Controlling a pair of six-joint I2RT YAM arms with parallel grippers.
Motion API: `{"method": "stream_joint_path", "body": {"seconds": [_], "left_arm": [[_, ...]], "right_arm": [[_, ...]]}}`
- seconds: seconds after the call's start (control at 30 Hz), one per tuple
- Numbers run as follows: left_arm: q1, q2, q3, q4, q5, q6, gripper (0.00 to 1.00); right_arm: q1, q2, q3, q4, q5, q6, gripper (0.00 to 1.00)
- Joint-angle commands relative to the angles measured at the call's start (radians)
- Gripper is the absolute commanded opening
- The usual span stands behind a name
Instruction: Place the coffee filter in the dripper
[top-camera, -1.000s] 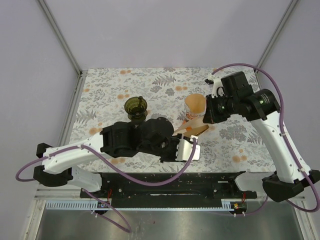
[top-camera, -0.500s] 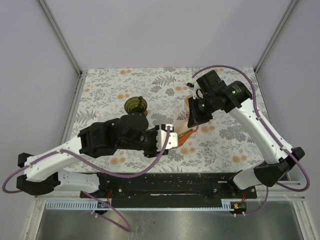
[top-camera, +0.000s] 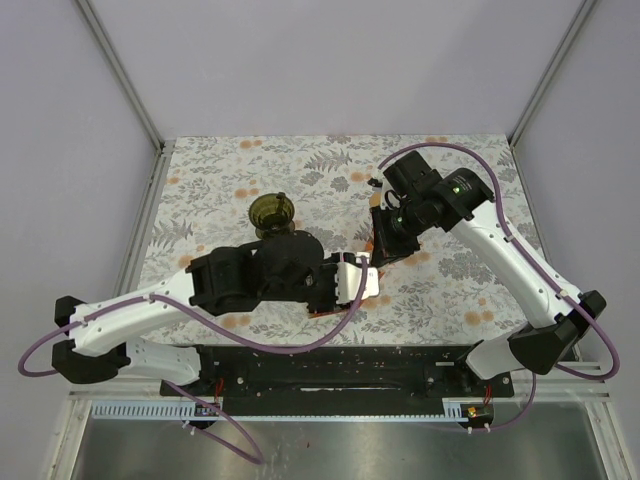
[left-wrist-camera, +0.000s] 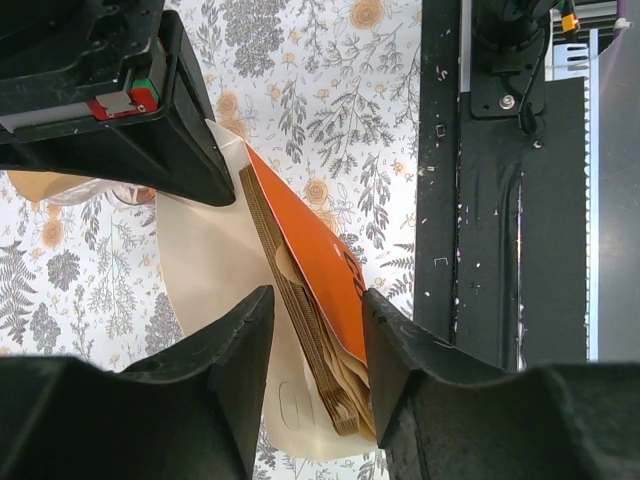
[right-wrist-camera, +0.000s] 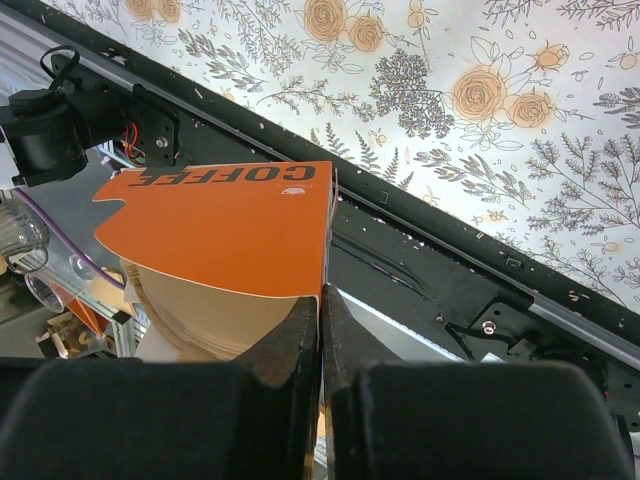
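The dark green dripper (top-camera: 272, 212) stands upright on the floral table, left of centre. My right gripper (top-camera: 386, 238) is shut on the edge of the orange filter pack (right-wrist-camera: 225, 225), marked "COFFEE", and holds it above the table. Beige paper filters (right-wrist-camera: 215, 315) fan out under its cover. My left gripper (top-camera: 357, 277) is open just below and to the left of the right one. In the left wrist view its jaws (left-wrist-camera: 315, 335) straddle the lower end of the filter stack (left-wrist-camera: 305, 300) and orange cover (left-wrist-camera: 315, 250), with gaps on both sides.
A beige object (left-wrist-camera: 40, 185) with a clear part sits on the table behind the right gripper, mostly hidden. The black base rail (top-camera: 330, 365) runs along the near table edge. Grey walls enclose the table on three sides.
My left arm drew back to the left, then came right again up to the filter pack. My right gripper moved left and a little down with the pack.
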Motion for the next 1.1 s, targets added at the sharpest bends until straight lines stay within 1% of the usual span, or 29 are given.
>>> {"method": "stream_joint_path", "body": {"seconds": [0.0, 0.2, 0.33, 0.43, 0.53, 0.6, 0.63, 0.67, 0.7, 0.73, 0.77, 0.9, 0.93, 1.0, 1.07], "left_arm": [[-0.002, 0.019, -0.01, 0.06, -0.04, -0.014, 0.44], [-0.004, 0.059, 0.012, 0.051, 0.0, -0.04, 0.34], [-0.001, 0.085, 0.023, 0.036, -0.032, -0.05, 0.27], [-0.001, 0.087, 0.027, 0.027, -0.035, -0.058, 0.17], [0.004, 0.091, 0.046, 0.002, -0.022, -0.086, 0.0], [0.025, 0.099, 0.066, -0.019, 0.008, -0.122, 0.0], [0.045, 0.102, 0.073, -0.028, 0.034, -0.145, 0.0], [0.068, 0.104, 0.078, -0.039, 0.064, -0.165, 0.0], [0.099, 0.101, 0.082, -0.044, 0.101, -0.188, 0.0], [0.125, 0.095, 0.081, -0.047, 0.127, -0.208, 0.0], [0.157, 0.085, 0.081, -0.047, 0.158, -0.222, 0.0], [0.27, 0.05, 0.061, -0.047, 0.345, -0.268, 0.0], [0.29, 0.044, 0.053, -0.045, 0.389, -0.276, 0.0], [0.315, 0.035, 0.04, -0.045, 0.449, -0.281, 0.0], [0.318, 0.025, 0.024, -0.045, 0.477, -0.279, 0.0]], "right_arm": [[0.013, -0.004, 0.011, 0.016, -0.02, 0.014, 0.0], [0.013, -0.001, 0.009, 0.031, -0.016, 0.013, 0.0], [0.013, -0.01, 0.012, 0.04, -0.023, 0.014, 0.0], [0.013, -0.017, 0.011, 0.039, -0.02, 0.01, 0.0], [0.011, -0.014, 0.008, 0.039, -0.026, 0.004, 0.0], [0.013, -0.011, 0.003, 0.046, -0.034, 0.0, 0.0], [0.013, -0.012, 0.005, 0.049, -0.033, -0.001, 0.03], [0.013, -0.015, 0.003, 0.051, -0.031, -0.001, 0.09], [0.013, -0.017, 0.005, 0.051, -0.025, -0.004, 0.17], [0.013, -0.023, 0.005, 0.052, -0.02, -0.007, 0.23], [0.011, -0.03, 0.005, 0.056, -0.016, -0.009, 0.27], [0.013, -0.064, -0.008, 0.089, -0.042, -0.026, 0.36], [0.011, -0.079, -0.014, 0.104, -0.055, -0.03, 0.37], [0.013, -0.095, -0.028, 0.137, -0.071, -0.035, 0.38], [0.011, -0.104, -0.034, 0.149, -0.082, -0.036, 0.4]]}}
